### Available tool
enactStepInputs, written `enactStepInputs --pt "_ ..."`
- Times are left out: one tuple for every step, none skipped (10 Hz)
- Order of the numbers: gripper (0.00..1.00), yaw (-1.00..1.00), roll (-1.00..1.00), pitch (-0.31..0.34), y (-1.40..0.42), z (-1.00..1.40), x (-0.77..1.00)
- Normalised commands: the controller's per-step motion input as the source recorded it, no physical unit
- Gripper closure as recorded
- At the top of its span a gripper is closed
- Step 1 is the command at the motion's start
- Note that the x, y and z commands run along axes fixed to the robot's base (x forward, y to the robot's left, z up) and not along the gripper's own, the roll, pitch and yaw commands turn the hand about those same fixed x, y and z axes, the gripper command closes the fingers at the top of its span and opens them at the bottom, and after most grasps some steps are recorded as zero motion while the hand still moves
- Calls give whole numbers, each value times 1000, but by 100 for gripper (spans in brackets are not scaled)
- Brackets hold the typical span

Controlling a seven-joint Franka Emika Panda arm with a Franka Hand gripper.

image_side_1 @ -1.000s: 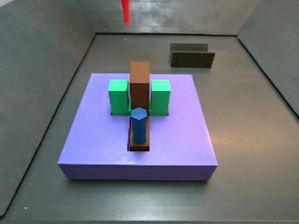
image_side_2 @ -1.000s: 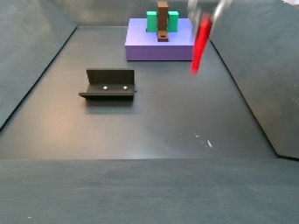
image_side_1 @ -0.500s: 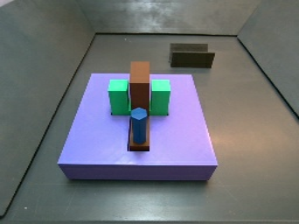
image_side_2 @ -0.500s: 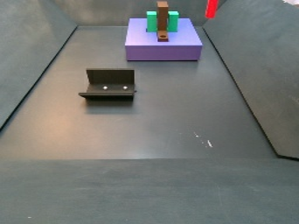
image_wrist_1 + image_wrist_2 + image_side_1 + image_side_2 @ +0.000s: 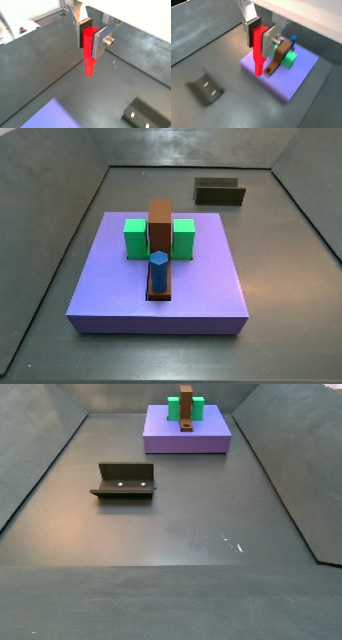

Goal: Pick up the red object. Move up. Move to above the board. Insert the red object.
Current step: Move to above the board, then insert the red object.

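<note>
My gripper (image 5: 89,36) (image 5: 261,35) is shut on the red object (image 5: 88,55) (image 5: 258,52), a thin red peg that hangs down between the silver fingers. The gripper and the peg are out of both side views. The board (image 5: 160,278) (image 5: 187,436) (image 5: 291,80) is a lavender slab with two green blocks (image 5: 136,238), a long brown bar (image 5: 160,233) and a blue hexagonal peg (image 5: 158,270). In a wrist view the peg's tip hangs high over the board's edge, beside the brown bar (image 5: 278,60).
The fixture (image 5: 219,193) (image 5: 126,480) (image 5: 206,88) (image 5: 143,115), a dark bracket, stands on the grey floor apart from the board. Grey walls enclose the floor on all sides.
The red object was visible at the top of both side views a second ago, the gripper in only one. They have risen out of those views.
</note>
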Motion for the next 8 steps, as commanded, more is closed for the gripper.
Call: enactStepInputs --pt "100 11 -11 143 -1400 201 376" --pt "100 10 7 135 -1400 203 385" --pt "100 12 11 137 -1400 206 416" --pt "100 11 7 142 -991 152 329" --pt "100 11 19 145 -613 101 237" --pt "100 11 29 108 -307 62 139" --pt "100 7 40 82 -198 43 90" --pt "100 0 0 0 26 0 0"
